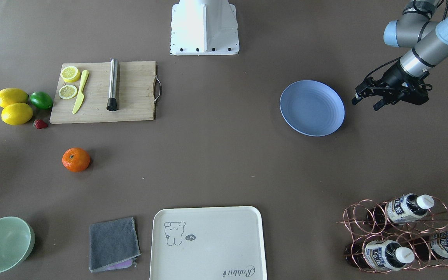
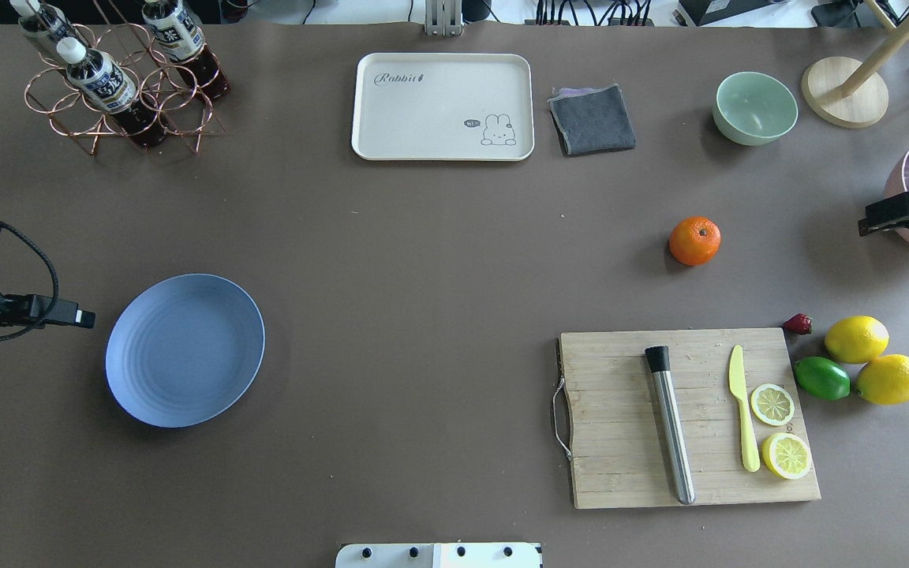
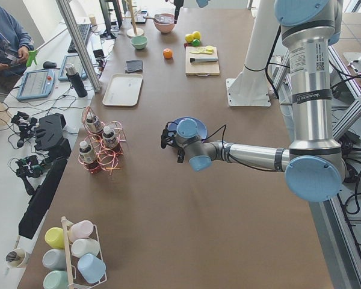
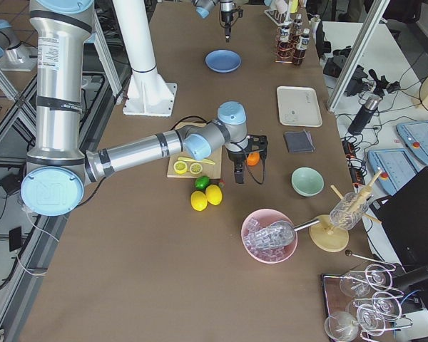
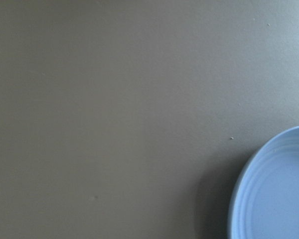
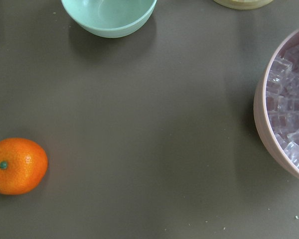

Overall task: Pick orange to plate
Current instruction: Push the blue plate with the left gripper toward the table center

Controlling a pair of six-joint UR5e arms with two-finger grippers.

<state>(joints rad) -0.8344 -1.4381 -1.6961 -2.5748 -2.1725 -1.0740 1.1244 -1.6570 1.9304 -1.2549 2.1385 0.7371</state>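
- Left gripper [image 1: 365, 104]: fingers spread, holding nothing, hanging just beside the plate [image 2: 185, 351] on its outer side.
- Plate: on the tabletop, robot's left half, nothing on it.
- Orange [image 2: 694, 241]: sits on the bare tabletop in the right half, stem dot up, between the green bowl [image 2: 738, 134] and the board [image 2: 620, 426], well apart from the plate.
- Right gripper [image 4: 247, 173]: fingers spread, holding nothing, near the orange but off to its outer side. In the right wrist view the fruit sits at the lower left, so the gripper looks not yet centred over it.
- Progress: nothing done as far as visible. The orange is not grasped, lifted or carried.
- Left to do: line up on the orange, grasp it, carry it across the tabletop, set it on the plate.
- The orange is on the right arm's side and the plate on the left arm's. So I judge a long reach or a hand-over is needed.
- Counts, left to right in the overhead view: 3 bottles [image 2: 99, 79] in 1 wire rack [image 2: 186, 118].
- 1 plate, 1 tray [image 2: 443, 106], 1 grey cloth [image 2: 592, 118].
- 1 board with 1 metal rod [image 2: 671, 426], 1 yellow knife [image 2: 742, 418], 2 lemon slices [image 2: 772, 404].
- 1 orange, 1 green bowl, 1 strawberry [image 2: 798, 323], 1 lime [image 2: 821, 378], 2 whole lemons [image 2: 856, 339].
- 1 pink bowl [image 6: 263, 119] of ice cubes at the far right.
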